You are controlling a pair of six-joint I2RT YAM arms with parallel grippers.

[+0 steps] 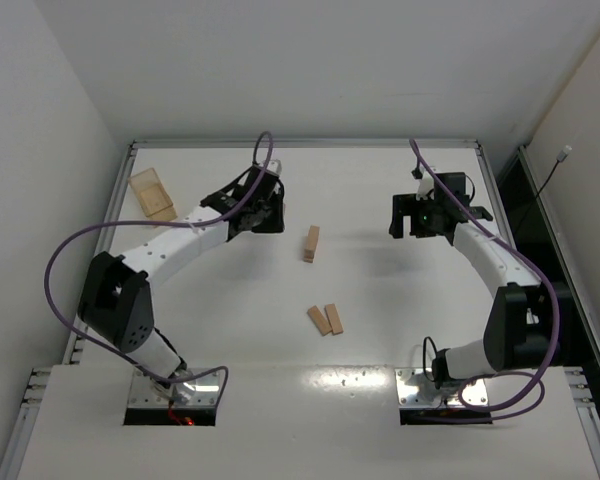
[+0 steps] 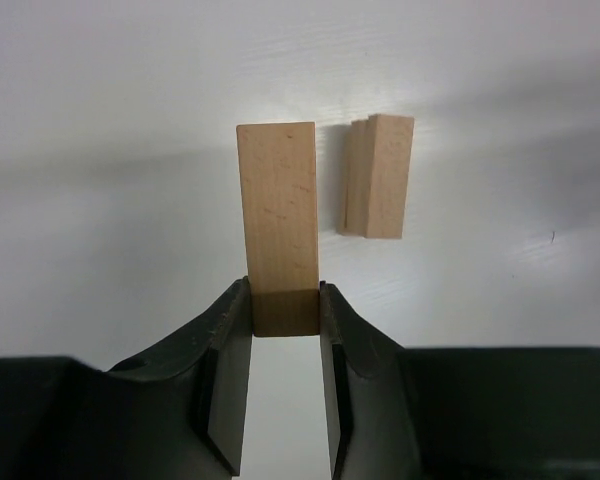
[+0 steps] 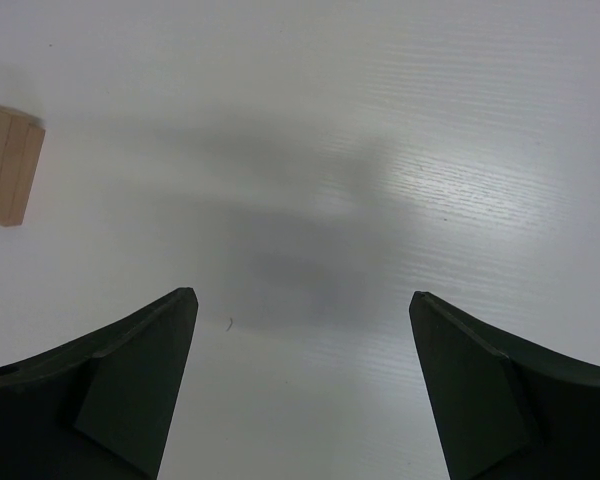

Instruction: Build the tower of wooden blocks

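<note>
Here, we log an amber box [image 1: 153,193] far left on the bench [image 1: 380,180], left gripper [image 2: 284,300] pinching one wood block [image 2: 278,215] by its end, the tower [image 1: 311,243] a low stack near it mid-bench, two loose blocks [image 1: 326,319] nearer us, right gripper [image 3: 302,300] spread wide.

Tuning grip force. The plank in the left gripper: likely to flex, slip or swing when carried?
Probably stiff: the plank looks like solid wood, edges straight. It may pivot, since the left gripper pinches only its near end and most of it sticks out. Its faces look smooth, so some slip is possible.
</note>
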